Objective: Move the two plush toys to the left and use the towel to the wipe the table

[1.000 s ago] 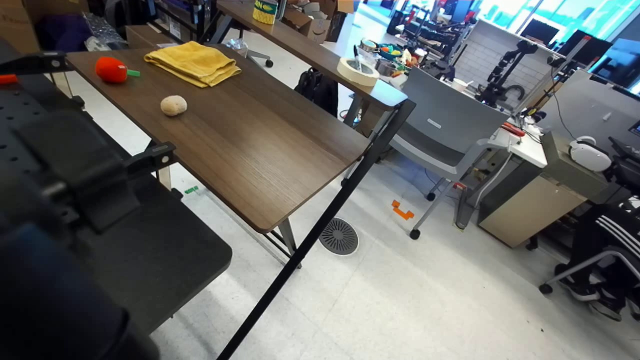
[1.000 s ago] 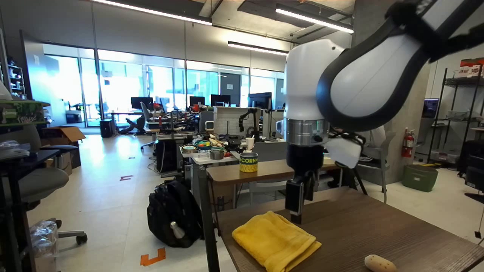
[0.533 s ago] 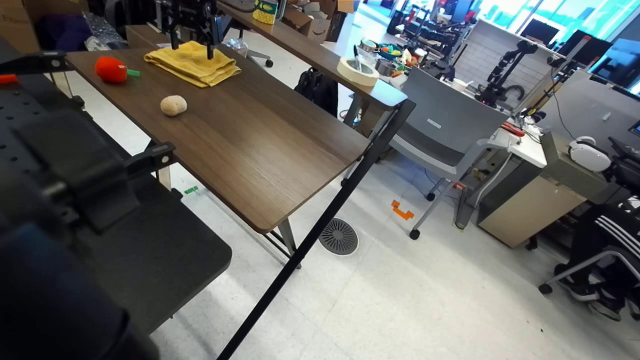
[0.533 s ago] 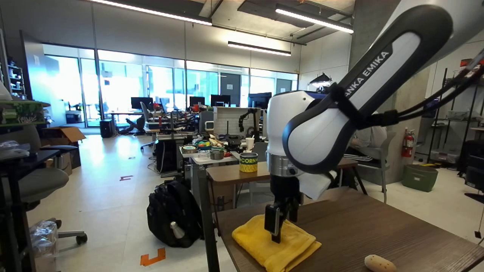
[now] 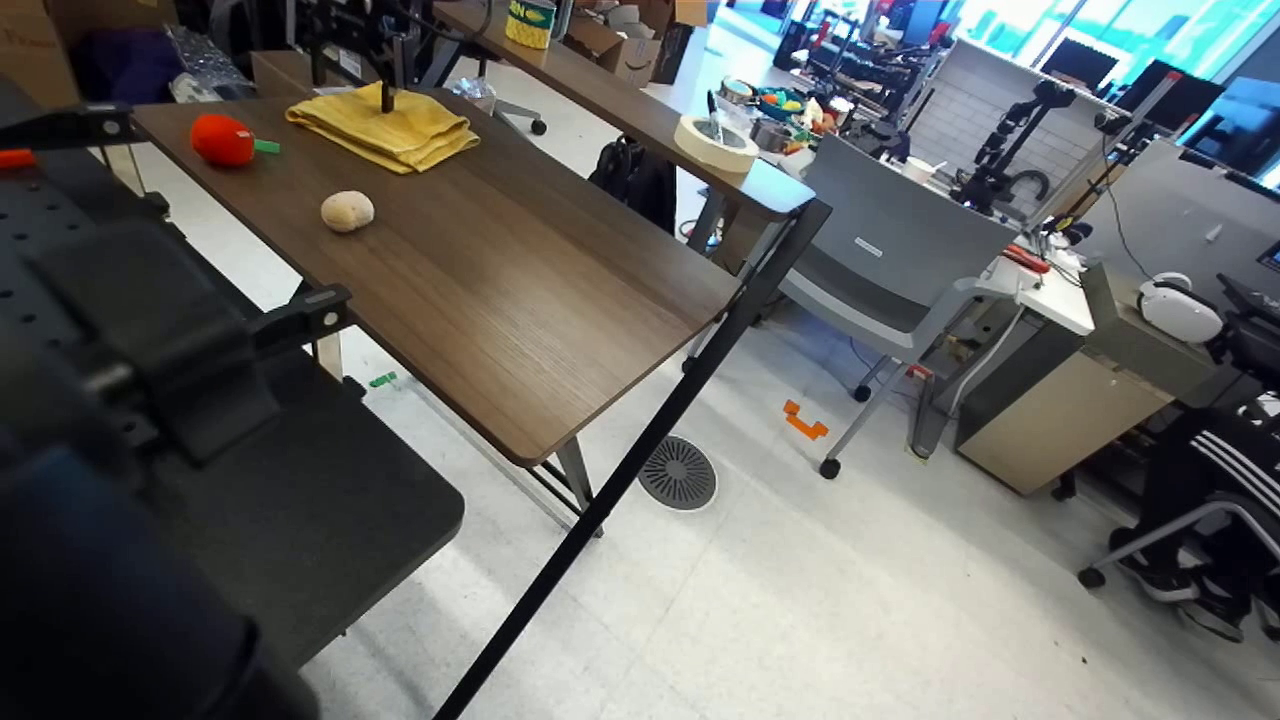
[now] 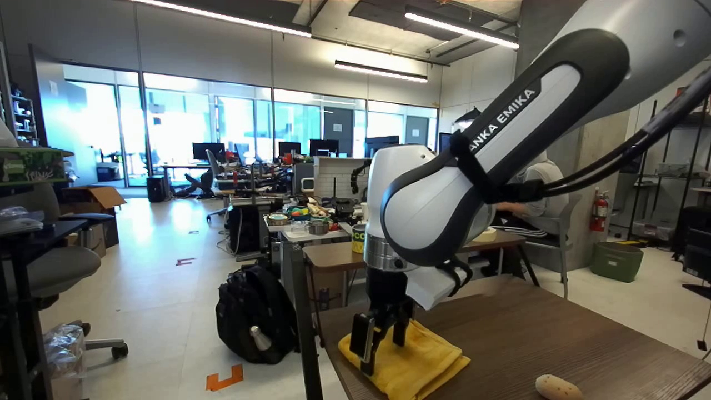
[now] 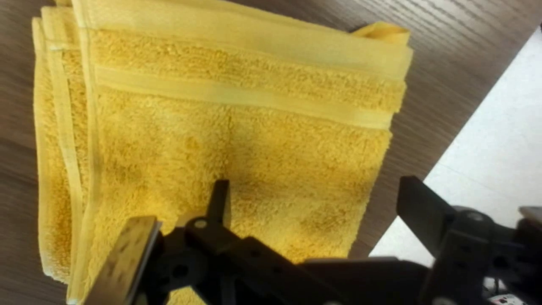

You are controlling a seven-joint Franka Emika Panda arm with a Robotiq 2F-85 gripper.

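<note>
Ceiling lights point(image 6: 222, 16) shone in an exterior view; the glass panes point(image 6: 180, 122) were blown out to bluish white, and glare streaked the floor point(image 6: 161, 222). In an exterior view a pale sheen crossed the bench point(image 5: 540, 320), and a dark shape point(image 5: 100, 600) at lower left was out of focus. In the wrist view, soft shadows mottled the towel point(image 7: 254, 144); the pincer point(image 7: 314, 183) looked slightly blurred.

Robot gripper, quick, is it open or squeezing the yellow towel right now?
Gripper: open, jaws wide apart, not holding the yellow towel.

Towel point(image 6: 425, 364) on table point(image 6: 516, 333), plush toys point(image 5: 220, 140) point(image 5: 347, 211) nearby, hand point(image 6: 383, 355) over towel's edge, contact unclear
</note>
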